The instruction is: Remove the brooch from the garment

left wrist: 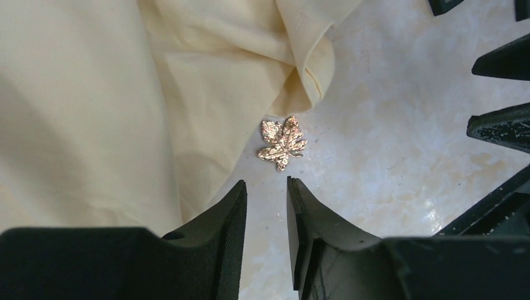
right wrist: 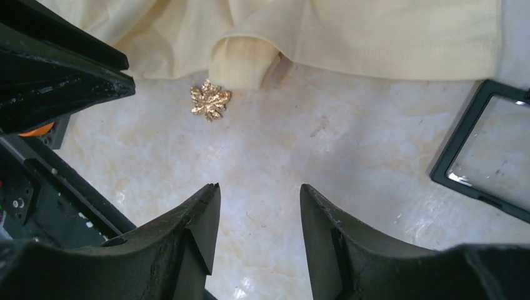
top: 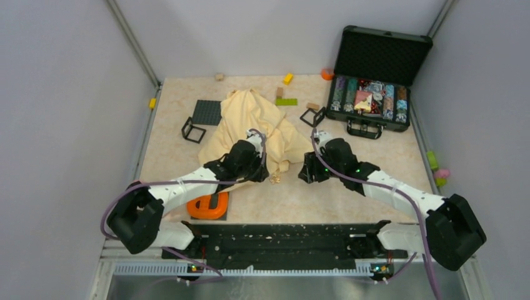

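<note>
The brooch (left wrist: 282, 144), a small gold leaf-shaped piece, lies on the bare marble tabletop just beside the edge of the pale yellow garment (left wrist: 125, 94). It also shows in the right wrist view (right wrist: 210, 100) and in the top view (top: 275, 179). The garment (top: 253, 128) lies crumpled mid-table. My left gripper (left wrist: 267, 182) is open by a narrow gap and empty, its tips just short of the brooch. My right gripper (right wrist: 259, 189) is open and empty over bare table, to the right of the brooch. The right gripper in the top view (top: 307, 172) faces the left gripper (top: 265, 170).
A small black square frame (right wrist: 487, 156) lies behind the right gripper. An orange tape holder (top: 208, 205) sits near the left arm. An open black case (top: 375, 75) of chips stands at the back right. A dark baseplate (top: 207, 112) and another black frame (top: 193, 130) lie left of the garment, small bricks behind it.
</note>
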`<state>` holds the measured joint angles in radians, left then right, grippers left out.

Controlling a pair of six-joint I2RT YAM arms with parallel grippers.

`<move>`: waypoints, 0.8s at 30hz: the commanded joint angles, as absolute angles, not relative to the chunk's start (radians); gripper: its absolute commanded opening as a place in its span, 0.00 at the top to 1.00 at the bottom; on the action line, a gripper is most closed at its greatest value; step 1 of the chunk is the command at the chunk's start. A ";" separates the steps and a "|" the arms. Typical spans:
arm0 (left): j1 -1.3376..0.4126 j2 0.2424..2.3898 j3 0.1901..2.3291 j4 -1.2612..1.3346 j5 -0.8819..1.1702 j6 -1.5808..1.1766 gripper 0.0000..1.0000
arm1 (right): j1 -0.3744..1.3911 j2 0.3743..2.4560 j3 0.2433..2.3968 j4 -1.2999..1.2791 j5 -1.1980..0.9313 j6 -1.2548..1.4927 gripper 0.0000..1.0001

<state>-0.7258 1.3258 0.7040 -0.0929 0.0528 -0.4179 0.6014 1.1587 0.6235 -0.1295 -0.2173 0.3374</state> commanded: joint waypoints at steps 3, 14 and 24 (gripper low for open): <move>-0.726 1.387 0.754 -0.028 0.060 -0.251 0.69 | 0.704 1.197 0.667 -0.101 -0.069 0.388 0.49; -0.726 1.599 0.923 -0.132 0.257 0.109 0.67 | 0.704 1.060 0.665 -0.169 0.017 0.363 0.49; -0.732 1.683 0.975 -0.197 0.302 0.131 0.72 | 0.687 0.969 0.647 -0.189 0.042 0.351 0.48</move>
